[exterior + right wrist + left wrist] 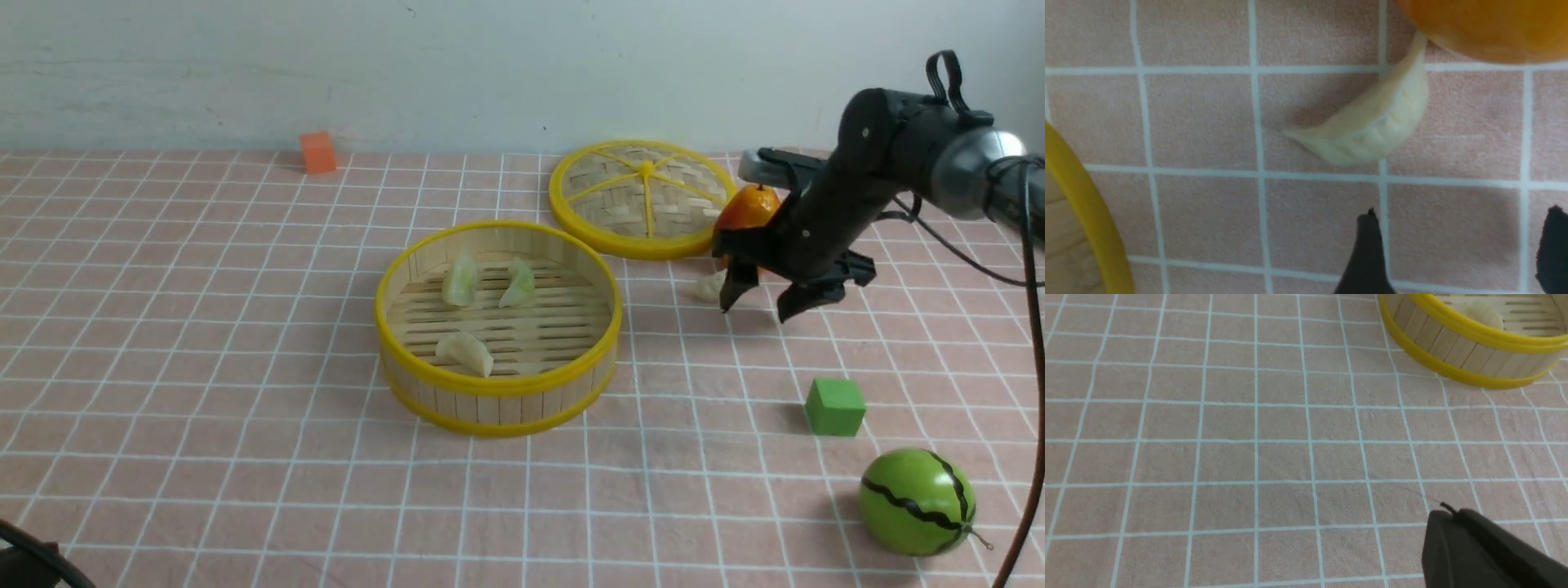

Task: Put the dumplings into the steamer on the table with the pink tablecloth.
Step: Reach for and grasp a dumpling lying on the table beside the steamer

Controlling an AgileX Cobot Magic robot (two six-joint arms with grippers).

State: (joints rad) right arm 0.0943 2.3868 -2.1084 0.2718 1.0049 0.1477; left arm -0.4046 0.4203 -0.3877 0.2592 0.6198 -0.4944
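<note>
Jaws spread and holding nothing, the right gripper (1457, 245) hangs over the pink tablecloth (310, 490) near a cream-white dumpling (1367, 126), which lies just beyond its fingertips beside an orange fruit (747, 211). Off to that gripper's left, the bamboo steamer (498, 406) holds three more: two pale green dumplings (460, 279) and a cream-white one (465, 353). The left gripper (1447, 510) is closed, well apart from the dumpling on the cloth. That piece looks light, smooth and perhaps slightly soft, liable to slip or roll if pinched at a pointed tip; the thick middle, taken gently across both sides, seems the surer hold, clear of the fruit. Counted on the worktop: four dumplings, one steamer, one woven lid (647, 238) beyond the basket, one orange fruit, one green cube (835, 407), one toy watermelon (916, 501) and one orange block (317, 153).
</note>
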